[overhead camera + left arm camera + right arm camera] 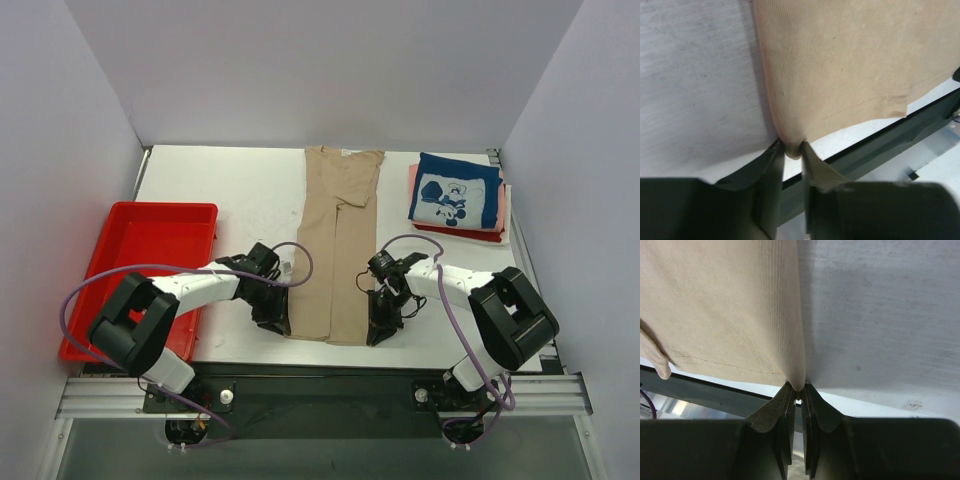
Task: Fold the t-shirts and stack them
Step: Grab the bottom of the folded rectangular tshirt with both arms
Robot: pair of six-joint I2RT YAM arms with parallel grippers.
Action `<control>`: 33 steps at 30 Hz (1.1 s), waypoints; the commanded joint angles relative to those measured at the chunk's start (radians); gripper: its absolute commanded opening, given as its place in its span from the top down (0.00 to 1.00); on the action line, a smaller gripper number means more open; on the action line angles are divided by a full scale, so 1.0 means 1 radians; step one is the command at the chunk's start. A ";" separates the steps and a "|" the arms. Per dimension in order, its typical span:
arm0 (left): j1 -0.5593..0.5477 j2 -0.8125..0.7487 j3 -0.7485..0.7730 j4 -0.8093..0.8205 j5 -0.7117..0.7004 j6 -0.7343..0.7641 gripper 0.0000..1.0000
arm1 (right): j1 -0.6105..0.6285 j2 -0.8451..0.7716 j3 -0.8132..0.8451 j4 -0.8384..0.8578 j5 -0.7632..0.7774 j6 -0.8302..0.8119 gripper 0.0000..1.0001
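Left gripper [792, 147] and right gripper [800, 389] sit at the near edge of the table [230, 190]. Each is pinched together on a bottom corner of the tan shirt [338, 250]. The left has the left hem corner and the right has the right one, with cloth puckered between each pair of fingertips.

The shirt lies flat mid-table as a long narrow strip with its sleeves folded in. Its long axis runs straight away from the arms, collar at the far end and hem nearest the bases. The rest of the shirt therefore lies directly ahead of both grippers, and neither arm is nearer, since the hem spans between them.

I judge the coming move to be a fold along that axis. Both corners would be lifted together and carried forward toward the collar, kept level so the strip doubles squarely.

Far right, well apart, the navy shirt [455, 190] lies folded on top of others, where the tan one should end.
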 commanded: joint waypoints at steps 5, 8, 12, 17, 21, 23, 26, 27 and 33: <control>-0.036 0.037 0.006 0.051 0.002 -0.011 0.95 | 0.005 -0.016 -0.011 -0.046 0.029 0.001 0.93; -0.056 0.028 0.017 0.035 -0.008 -0.017 1.00 | 0.005 -0.027 -0.011 -0.055 0.032 0.001 1.00; -0.087 -0.002 0.040 -0.001 -0.033 -0.026 1.00 | 0.005 -0.044 -0.004 -0.090 0.029 -0.004 1.00; -0.113 -0.020 0.043 -0.044 -0.042 -0.038 1.00 | 0.004 -0.080 -0.014 -0.144 0.024 -0.019 1.00; -0.142 -0.032 0.046 -0.067 -0.047 -0.061 1.00 | 0.007 -0.108 -0.035 -0.176 0.009 -0.019 1.00; -0.167 -0.037 0.063 -0.083 -0.045 -0.066 1.00 | 0.008 -0.133 -0.047 -0.202 0.004 -0.021 1.00; -0.202 -0.051 0.092 -0.144 -0.063 -0.072 1.00 | 0.013 -0.178 -0.049 -0.248 -0.006 -0.019 1.00; -0.208 -0.058 0.110 -0.162 -0.074 -0.080 1.00 | 0.015 -0.191 -0.046 -0.263 -0.006 -0.016 1.00; -0.220 -0.176 0.150 -0.245 -0.070 -0.144 1.00 | 0.019 -0.306 -0.001 -0.406 -0.009 -0.002 1.00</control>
